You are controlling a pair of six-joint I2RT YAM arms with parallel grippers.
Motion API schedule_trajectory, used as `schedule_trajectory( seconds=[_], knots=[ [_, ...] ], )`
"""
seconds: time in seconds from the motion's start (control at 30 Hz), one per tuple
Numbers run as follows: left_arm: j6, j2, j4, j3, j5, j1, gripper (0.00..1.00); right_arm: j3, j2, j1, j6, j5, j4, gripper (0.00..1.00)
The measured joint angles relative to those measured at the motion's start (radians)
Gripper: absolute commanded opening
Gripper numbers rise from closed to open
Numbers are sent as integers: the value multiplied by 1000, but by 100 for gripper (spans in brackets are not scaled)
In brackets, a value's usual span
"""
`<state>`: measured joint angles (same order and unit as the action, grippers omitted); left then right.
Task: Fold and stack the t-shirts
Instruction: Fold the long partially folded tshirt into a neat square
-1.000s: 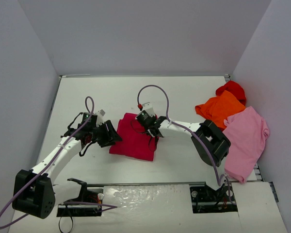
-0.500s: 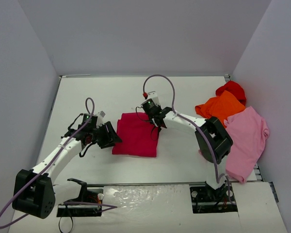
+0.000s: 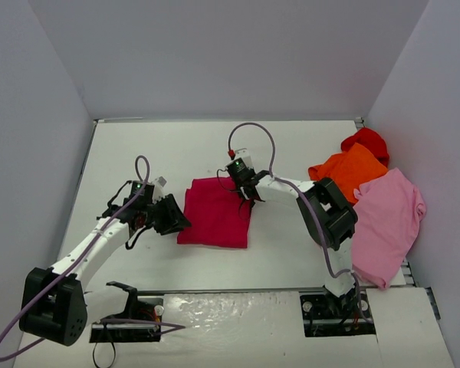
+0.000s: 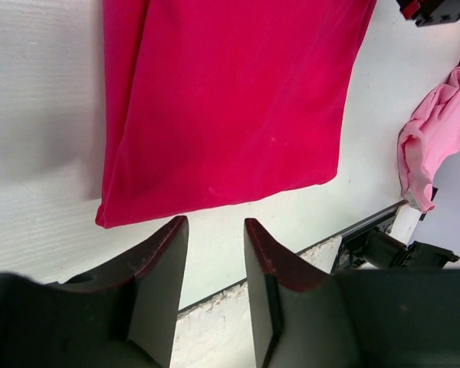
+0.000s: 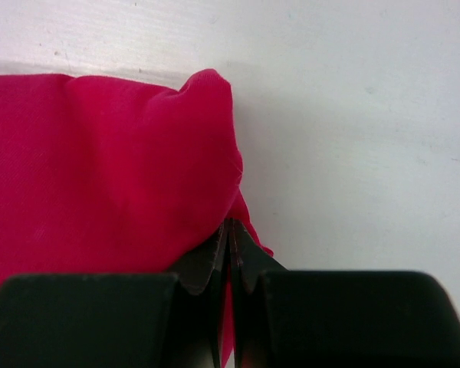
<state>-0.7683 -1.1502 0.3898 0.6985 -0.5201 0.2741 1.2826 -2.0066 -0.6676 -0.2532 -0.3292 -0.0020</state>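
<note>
The crimson t-shirt (image 3: 215, 215) lies folded into a rectangle mid-table; it also shows in the left wrist view (image 4: 230, 100) and the right wrist view (image 5: 100, 169). My right gripper (image 3: 244, 190) is shut on its far right corner, cloth pinched between the fingertips (image 5: 218, 253). My left gripper (image 3: 181, 218) is open and empty just off the shirt's left edge, its fingers (image 4: 169, 261) above bare table. The orange t-shirt (image 3: 349, 170), bright red t-shirt (image 3: 366, 141) and light pink t-shirt (image 3: 389, 218) lie in a loose pile at the right.
The grey walls enclose the white table (image 3: 146, 153) on three sides. The pink shirt hangs over the table's right front corner and shows in the left wrist view (image 4: 437, 130). The arm bases and mounts (image 3: 333, 310) sit along the near edge.
My right gripper pulled the shirt's right corner back, straightening the folded rectangle. The left gripper stayed beside the left edge.
</note>
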Motion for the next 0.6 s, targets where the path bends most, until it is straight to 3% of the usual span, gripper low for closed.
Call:
schedule_trajectory(
  seconds=[0.07, 0.4, 0.6],
  knots=[
    [1, 15, 1, -7, 4, 0, 1, -2, -4, 8, -2, 6, 19, 0],
    [6, 85, -4, -25, 19, 0, 0, -37, 22, 17, -8, -17, 23, 0],
    [2, 186, -7, -36, 32, 0, 0, -36, 192, -16, -25, -65, -71, 0]
  ],
)
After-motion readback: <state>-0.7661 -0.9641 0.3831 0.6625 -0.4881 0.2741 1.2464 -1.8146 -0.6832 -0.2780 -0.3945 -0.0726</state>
